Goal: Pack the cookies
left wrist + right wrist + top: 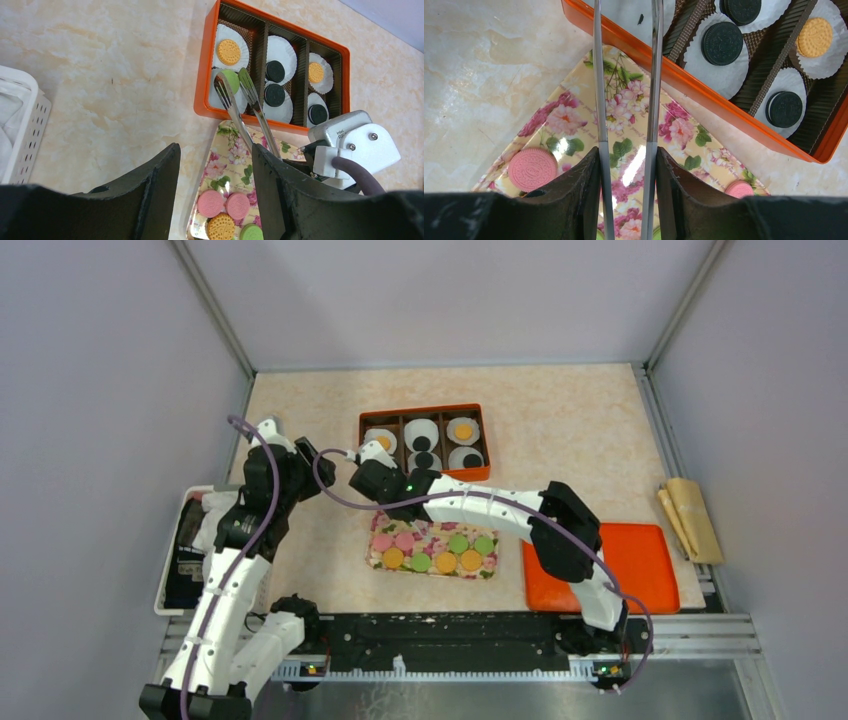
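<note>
Steel tongs (598, 90) clamped between right gripper (626, 165) fingers (679, 195), arm stretched left over floral tray (569, 120); green cookie (231, 78) between tong tips, well beyond fingers, inside orange box (201, 75). Left gripper (212, 170) spread wide, empty

I count six white paper cups (289, 42) in one orange box (202, 75), three black cookies (274, 71), three pink cookies (210, 203), one floral tray (220, 165) and one pair of tongs (226, 95).

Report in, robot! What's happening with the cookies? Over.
Left tool open, empty. Right tool shut on tongs. Green cookie between tong tips, at near-left paper cup of orange box. Nothing in the way.
</note>
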{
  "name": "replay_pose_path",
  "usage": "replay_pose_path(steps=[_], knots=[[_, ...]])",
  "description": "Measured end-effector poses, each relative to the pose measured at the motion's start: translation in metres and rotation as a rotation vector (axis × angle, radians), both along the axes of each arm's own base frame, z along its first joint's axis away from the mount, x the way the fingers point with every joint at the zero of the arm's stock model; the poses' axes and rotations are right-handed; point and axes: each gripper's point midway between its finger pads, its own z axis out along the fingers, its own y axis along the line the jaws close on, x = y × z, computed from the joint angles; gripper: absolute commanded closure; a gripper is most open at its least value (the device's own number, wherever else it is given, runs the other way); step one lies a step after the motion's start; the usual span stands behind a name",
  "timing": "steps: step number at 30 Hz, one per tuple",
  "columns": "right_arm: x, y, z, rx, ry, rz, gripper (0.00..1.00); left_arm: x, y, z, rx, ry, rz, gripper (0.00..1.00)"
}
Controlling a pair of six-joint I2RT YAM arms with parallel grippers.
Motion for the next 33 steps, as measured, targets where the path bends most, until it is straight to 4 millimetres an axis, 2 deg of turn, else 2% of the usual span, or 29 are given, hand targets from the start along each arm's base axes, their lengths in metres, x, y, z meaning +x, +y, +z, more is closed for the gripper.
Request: replay_pose_path(steps=[4,13,18,22,28,33], knots=[[0.0,0.0,0.0,0.001,-0.001,-0.001,0.67,0.0,0.0,0.0,0.002,0.0,-0.001,0.39],[0.001,-0.001,0.001,-0.002,-0.006,-0.007,0.5,0.0,0.0,0.0,0.002,0.0,-0.002,0.39],[0.002,-0.002,0.001,-0.004,-0.009,-0.01,0.49,0.0,0.0,0.0,0.002,0.0,-0.002,0.38],[0.002,-0.002,0.001,-0.005,-0.011,-0.012,0.53,0.0,0.0,0.0,0.003,0.0,-0.001,0.38],[0.001,-0.007,0.004,-0.004,-0.018,-0.026,0.7,0.0,0.0,0.0,0.003,0.0,-0.002,0.38],[-0.003,-0.021,0.023,0.021,-0.031,-0.043,0.74,0.0,0.0,0.0,0.002,0.0,-0.002,0.38]])
